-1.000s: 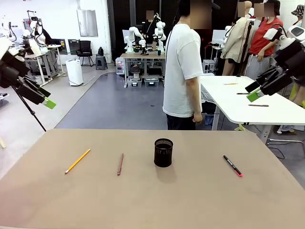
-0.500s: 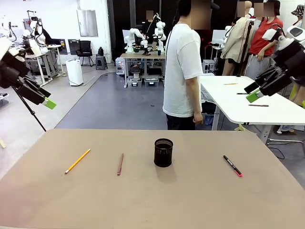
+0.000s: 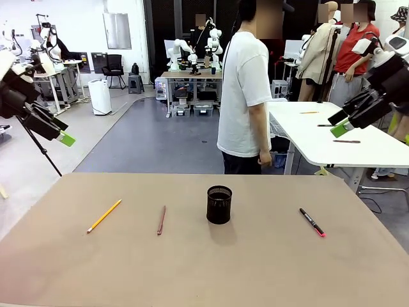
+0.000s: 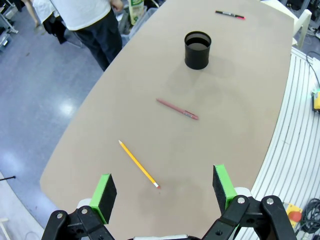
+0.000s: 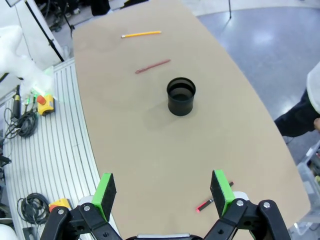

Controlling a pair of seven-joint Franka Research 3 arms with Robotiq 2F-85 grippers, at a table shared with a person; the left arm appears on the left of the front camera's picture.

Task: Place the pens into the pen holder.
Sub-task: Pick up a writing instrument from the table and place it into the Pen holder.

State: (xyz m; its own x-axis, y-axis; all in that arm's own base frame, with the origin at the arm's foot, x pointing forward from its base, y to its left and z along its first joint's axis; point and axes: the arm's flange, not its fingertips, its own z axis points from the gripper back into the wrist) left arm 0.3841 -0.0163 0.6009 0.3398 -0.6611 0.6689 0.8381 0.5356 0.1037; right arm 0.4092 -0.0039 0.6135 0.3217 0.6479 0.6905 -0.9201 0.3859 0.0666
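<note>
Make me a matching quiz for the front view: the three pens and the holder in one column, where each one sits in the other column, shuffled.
Column one:
1. pencil
2. brown pen
3. marker
4. holder

Column two:
A. standing upright in the middle
B. lying to the right of the holder
C. lying farthest left
D. lying just left of the holder

Pairs: 1-C, 2-D, 3-B, 4-A
</note>
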